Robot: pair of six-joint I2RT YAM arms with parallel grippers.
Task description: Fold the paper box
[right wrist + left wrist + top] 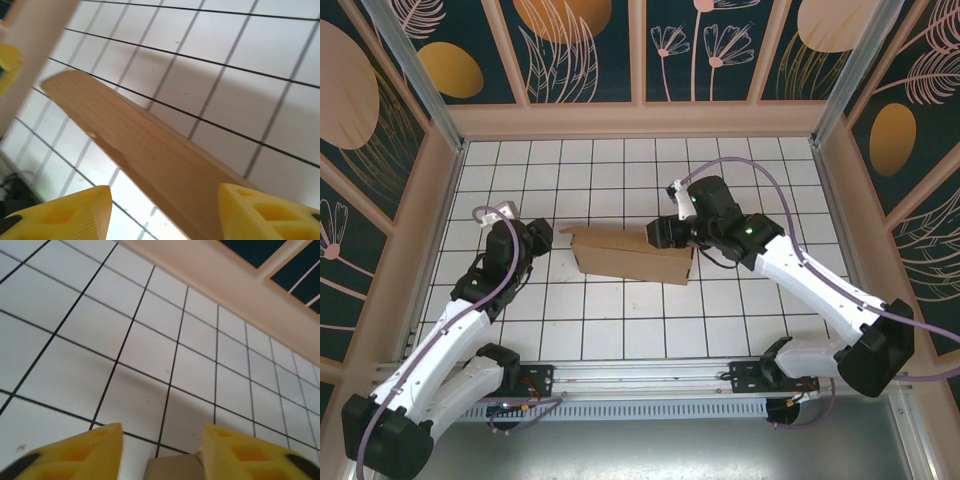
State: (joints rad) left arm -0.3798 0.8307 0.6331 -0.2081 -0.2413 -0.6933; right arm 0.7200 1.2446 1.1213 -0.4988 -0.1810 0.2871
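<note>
Left gripper [161,440] and right gripper [165,195], jaws apart, flank plain brown paper box [635,258].

I saw a white table [620,320] with thin black lines making squares. Dark blue-green walls [590,50] stood around it, with drawn flowers and orange circles. A pale ledge [630,120] ran along the bottom of the walls. A grey rail [640,372], maybe metal, lay at the near edge.
</note>
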